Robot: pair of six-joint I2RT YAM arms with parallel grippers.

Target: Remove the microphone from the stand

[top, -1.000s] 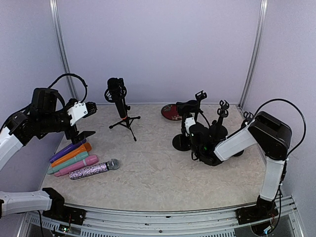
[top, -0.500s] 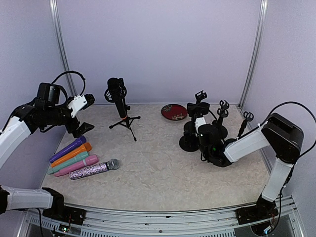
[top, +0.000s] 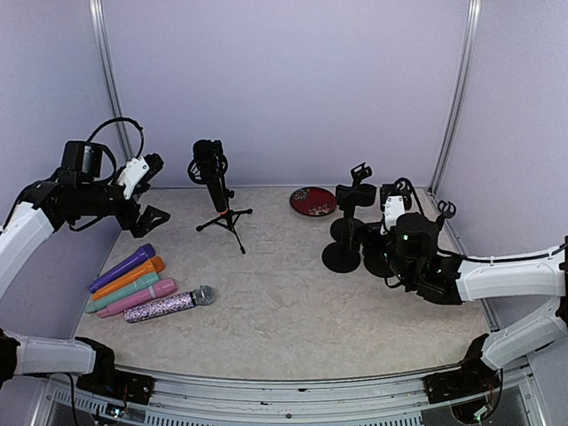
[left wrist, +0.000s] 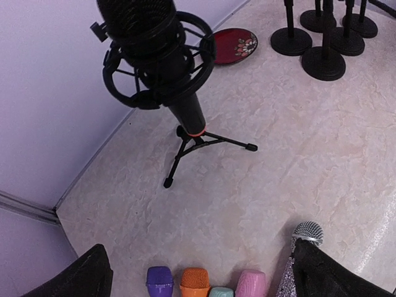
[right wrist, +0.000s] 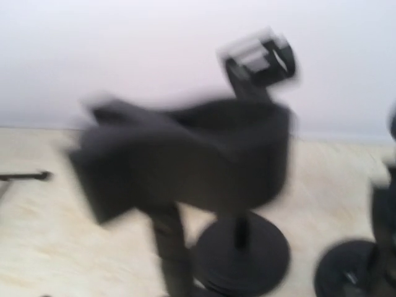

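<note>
On a spindly tripod stand — matte black cylindrical microphone

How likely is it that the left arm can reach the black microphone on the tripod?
Probably yes. The left claw is open and faces the microphone, with nothing between them; the loose microphones lie off that line.

I count 5 handheld microphones lying on the table, plus 1 black microphone on 1 tripod stand. There is 1 red plate, and at least 4 round-base stands, crowded too close for an exact count.
</note>
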